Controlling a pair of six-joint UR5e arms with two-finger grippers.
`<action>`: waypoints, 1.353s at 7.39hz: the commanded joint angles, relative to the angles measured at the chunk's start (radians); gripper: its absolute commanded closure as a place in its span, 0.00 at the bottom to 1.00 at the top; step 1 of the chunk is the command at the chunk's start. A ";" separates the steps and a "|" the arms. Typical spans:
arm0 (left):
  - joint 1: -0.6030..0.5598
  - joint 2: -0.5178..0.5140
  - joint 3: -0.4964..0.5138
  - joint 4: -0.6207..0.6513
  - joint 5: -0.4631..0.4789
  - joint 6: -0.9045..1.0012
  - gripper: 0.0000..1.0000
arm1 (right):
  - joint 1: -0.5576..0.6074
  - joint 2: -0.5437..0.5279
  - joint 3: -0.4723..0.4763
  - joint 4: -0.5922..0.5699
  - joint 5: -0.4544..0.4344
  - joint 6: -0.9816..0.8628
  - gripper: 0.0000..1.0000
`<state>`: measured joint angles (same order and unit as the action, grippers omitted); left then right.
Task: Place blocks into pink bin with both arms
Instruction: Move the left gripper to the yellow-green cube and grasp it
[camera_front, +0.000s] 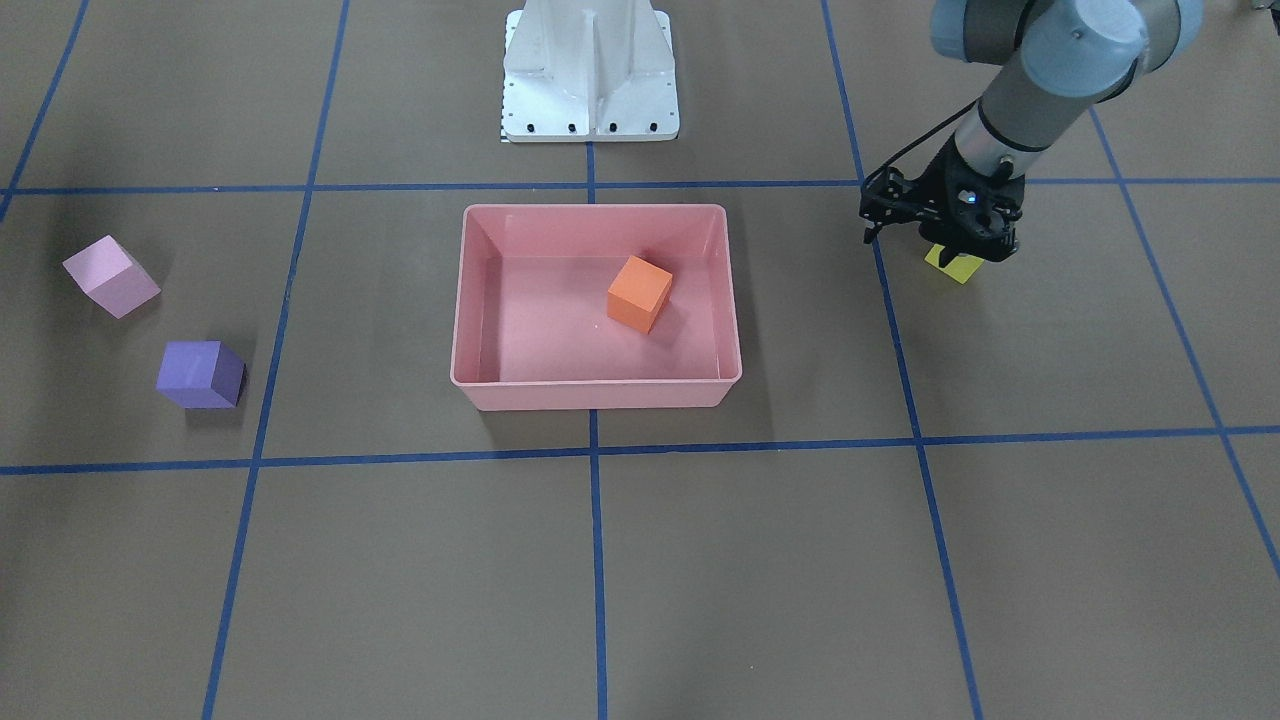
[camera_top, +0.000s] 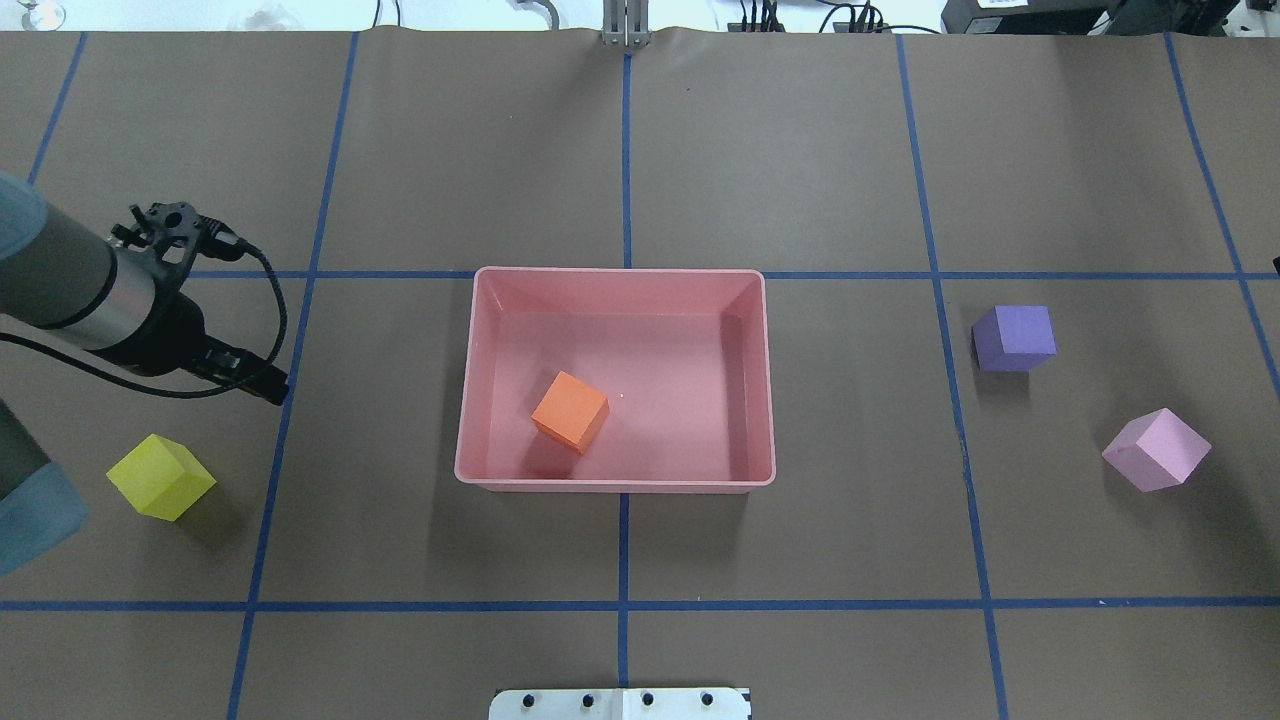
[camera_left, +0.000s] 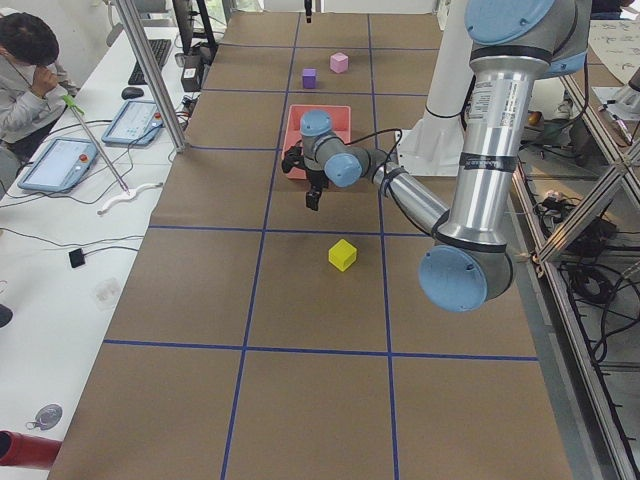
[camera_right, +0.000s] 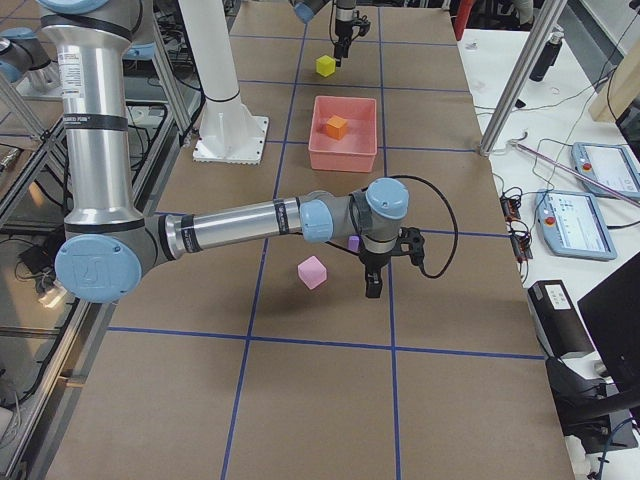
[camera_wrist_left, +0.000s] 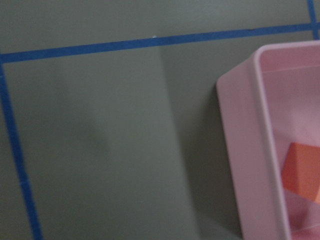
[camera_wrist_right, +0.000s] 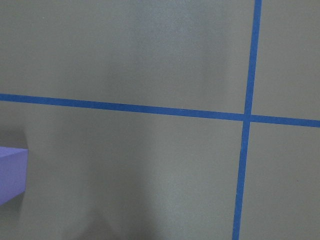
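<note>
Front view: the left gripper (camera_front: 985, 245) hangs low over the table (camera_front: 760, 580) and hides part of the yellow block (camera_front: 957, 268). Its fingers are spread wide. The pink bin (camera_front: 596, 395) sits mid-table with the orange block (camera_front: 640, 293) inside, toward the wall nearer that arm. The light pink block (camera_front: 110, 276) and purple block (camera_front: 200, 374) lie near each other, well apart from the bin on its other side. The white base (camera_front: 590, 70) stands behind the bin.

Overhead: the left gripper (camera_top: 270, 383) is over a blue tape line (camera_top: 300, 330), between the yellow block (camera_top: 160, 477) and the bin, apart from both. There is bare table between its tip and the bin's left wall. The yellow block rests on the table near the view's left edge.

Left side view: the left gripper (camera_left: 312, 198) points down, near the bin's near wall. The yellow block lies closer to the camera. Finger spread is still wide.

Right side view: the right gripper (camera_right: 372, 287) points down high above the table, well away from the light pink block. The purple block is partly hidden behind the arm. The gripper's fingers are spread wide.

Left wrist: table, tape, and a bin corner with the orange block inside.

Right wrist: crossed tape lines, with the purple block's edge at the left.
</note>
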<state>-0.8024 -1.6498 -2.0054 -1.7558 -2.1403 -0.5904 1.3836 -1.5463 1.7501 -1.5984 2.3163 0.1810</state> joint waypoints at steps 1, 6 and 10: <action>-0.008 0.192 -0.004 -0.206 0.062 0.180 0.00 | 0.000 0.000 0.000 0.000 0.000 0.000 0.00; 0.066 0.283 0.042 -0.360 0.106 0.166 0.00 | 0.000 -0.002 0.000 0.000 0.000 0.002 0.00; 0.166 0.242 0.118 -0.364 0.169 0.119 0.00 | 0.000 -0.006 0.000 0.000 0.000 0.000 0.00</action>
<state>-0.6626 -1.3880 -1.9191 -2.1187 -1.9838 -0.4659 1.3837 -1.5511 1.7510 -1.5984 2.3163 0.1818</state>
